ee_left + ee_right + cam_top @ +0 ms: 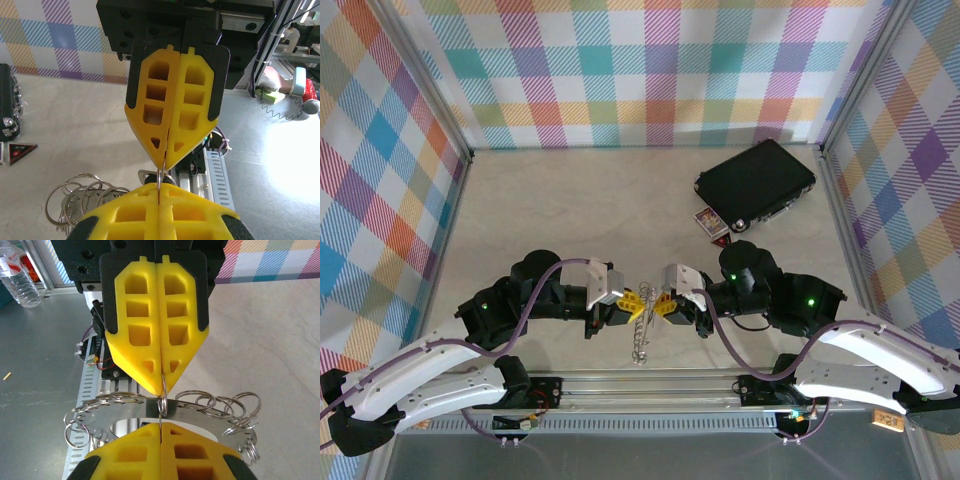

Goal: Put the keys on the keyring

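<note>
Where they meet near centre, left gripper [632, 300] and right gripper [660, 303] both pinched shut on keyring [640, 338], chain hanging loose beneath; likely light, thin, slippery metal, limp chain; hold at ring rim

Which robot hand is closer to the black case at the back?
Right. The black case lies farther back and to the right of the right gripper; the left gripper is beside it, farther left. Both pinch the keyring.

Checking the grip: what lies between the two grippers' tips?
A small ring of the keyring, pinched by the left gripper and right gripper alike; both wrist views show it.
</note>
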`<action>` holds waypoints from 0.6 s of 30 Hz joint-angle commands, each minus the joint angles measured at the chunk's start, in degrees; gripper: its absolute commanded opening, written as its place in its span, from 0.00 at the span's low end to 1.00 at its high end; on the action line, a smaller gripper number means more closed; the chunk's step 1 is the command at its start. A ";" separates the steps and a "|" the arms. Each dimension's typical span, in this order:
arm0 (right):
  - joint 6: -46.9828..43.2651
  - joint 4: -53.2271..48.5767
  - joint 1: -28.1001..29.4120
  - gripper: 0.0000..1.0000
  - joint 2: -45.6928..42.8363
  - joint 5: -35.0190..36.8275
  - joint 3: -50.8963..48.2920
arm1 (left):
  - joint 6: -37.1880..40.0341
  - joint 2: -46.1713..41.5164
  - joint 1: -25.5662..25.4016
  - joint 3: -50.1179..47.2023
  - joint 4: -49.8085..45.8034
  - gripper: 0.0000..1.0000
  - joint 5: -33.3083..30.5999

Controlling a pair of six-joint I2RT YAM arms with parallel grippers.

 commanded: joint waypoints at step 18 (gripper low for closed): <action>0.46 2.12 -0.41 0.00 -1.18 1.42 -0.03 | -0.15 -0.41 0.32 -0.57 3.57 0.00 -0.19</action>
